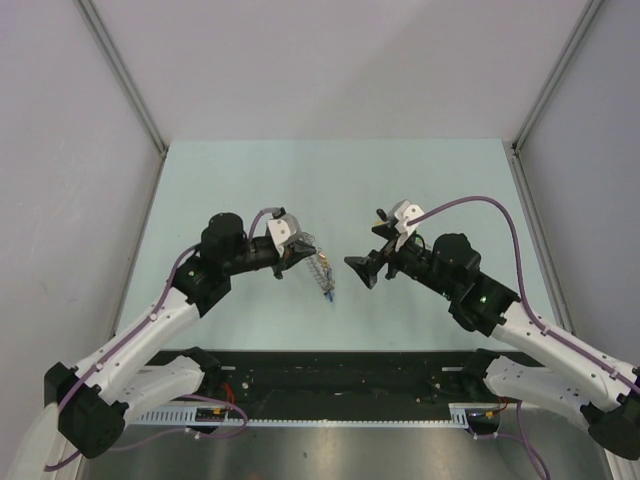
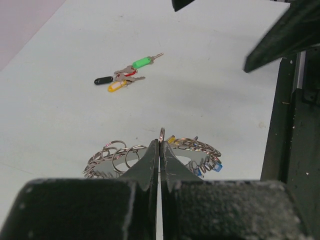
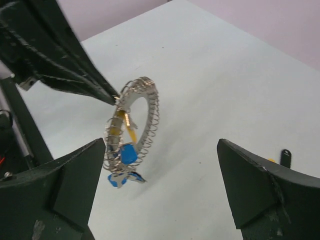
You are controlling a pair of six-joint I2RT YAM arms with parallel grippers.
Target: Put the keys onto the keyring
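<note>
Currently both arms reach inward over the pale tabletop (image 1: 250, 180), their tips facing each other near its middle.

Left claw (image 2: 160, 150): closed tight, the two fingers pressed together on the rim of the keyring (image 3: 151, 122). The ring stands on edge, slightly tilted, with its wide hole turned toward the other arm. A fringe of small silvery loops runs around its rim. The lower edge is clear of the tabletop.

Hanging at the bottom of the ring are blue-headed keys (image 3: 128, 154). Something yellow sits just above them (a key head, by the look of it).

Right claw (image 3: 161, 145): jaws spread wide and holding nothing. It is pointed at the ring from the side, near it but not touching.

Loose keys (image 2: 125, 77): a small cluster lying flat on the tabletop, well apart from the ring. A green head sticks out at one end and a black one at the other. A yellow head lies between them, with bare metal blades and a bit of red in the middle.
</note>
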